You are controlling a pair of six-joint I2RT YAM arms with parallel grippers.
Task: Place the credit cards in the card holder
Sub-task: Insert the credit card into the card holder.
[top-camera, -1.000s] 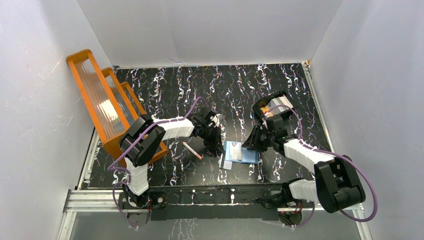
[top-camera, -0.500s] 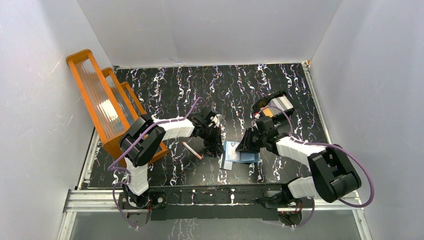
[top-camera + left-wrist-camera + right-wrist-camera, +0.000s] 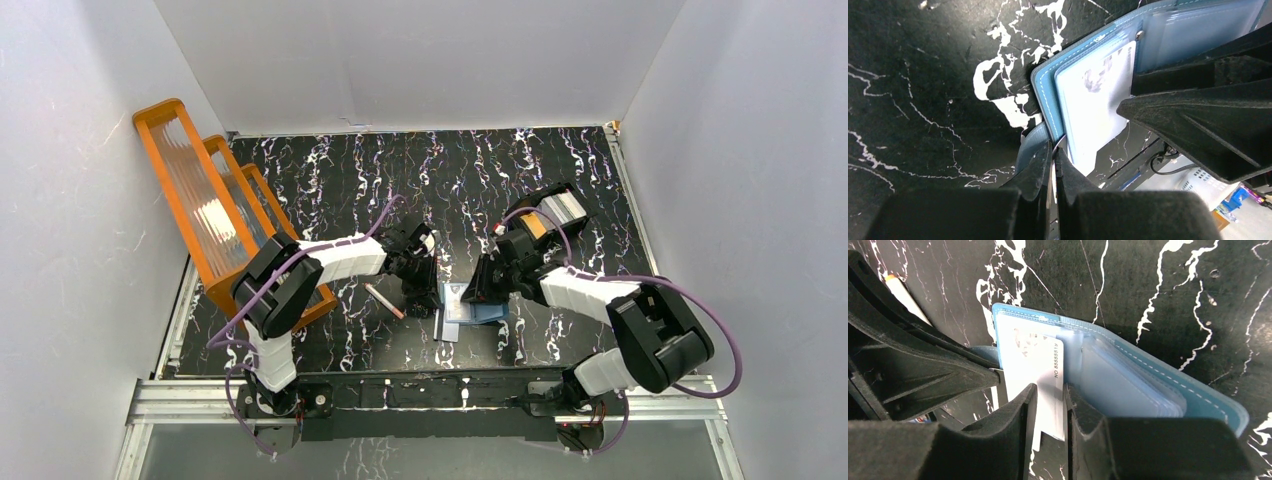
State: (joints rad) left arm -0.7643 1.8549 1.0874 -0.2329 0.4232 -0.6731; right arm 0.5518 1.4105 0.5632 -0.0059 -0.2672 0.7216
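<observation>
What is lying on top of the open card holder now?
A white card lies on the open card holder, with the right gripper's part-open fingers at its edge. The pockets beside it are in view.

Bench [image 3: 330, 165]: black top with white and faint purple marbled veining. Walls [image 3: 420, 60]: plain white panels on the left, far and right sides. Metal rail [image 3: 180, 398]: silver, along the near edge. Light: even, soft.

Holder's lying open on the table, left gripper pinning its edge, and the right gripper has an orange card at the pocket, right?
Not orange. The card at the right gripper's fingers is white-grey with printed digits, as the right wrist view shows. The rest holds: the holder lies open on the table and the left gripper is shut at its edge.
</observation>
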